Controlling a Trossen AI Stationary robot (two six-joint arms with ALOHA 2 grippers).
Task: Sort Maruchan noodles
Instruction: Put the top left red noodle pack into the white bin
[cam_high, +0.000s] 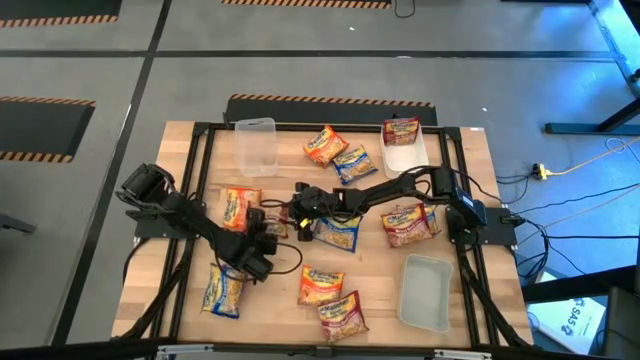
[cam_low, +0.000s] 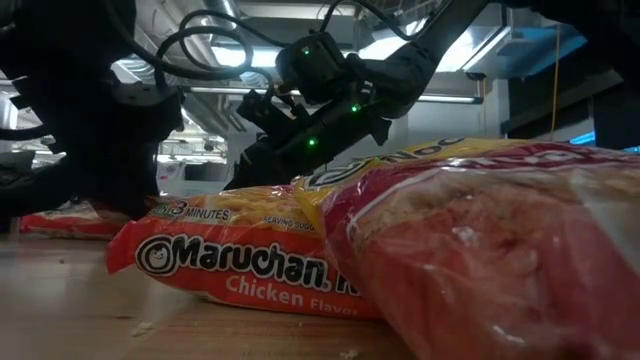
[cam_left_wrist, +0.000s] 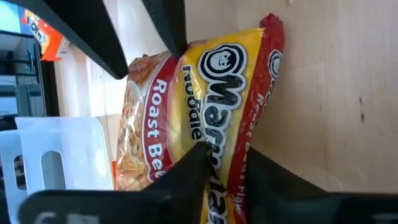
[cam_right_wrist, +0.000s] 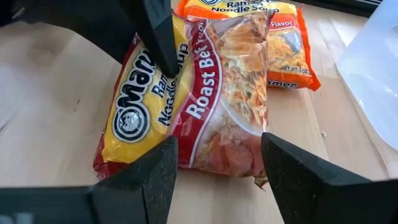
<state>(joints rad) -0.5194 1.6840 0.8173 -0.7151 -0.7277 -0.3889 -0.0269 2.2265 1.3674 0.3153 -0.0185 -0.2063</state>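
A red-and-yellow Roast Beef Maruchan packet is held above the wooden table near its middle, mostly hidden under both grippers in the high view. My left gripper reaches in from the table's left and is shut on this packet. My right gripper comes from the right and stands open, one finger on either side of the packet's nearer end. An orange packet lies just beyond it. My left gripper pinches the packet's yellow Maruchan band between its two fingers, one fingertip set on the printed top face. The fingers slant down from above on the table's left side. The wrapper buckles between them, and the packet is held above the table.
Other packets lie scattered: orange, blue, blue-and-yellow, red, and several near the front edge. A clear tub stands far left, another holds a red packet, and a third sits near right.
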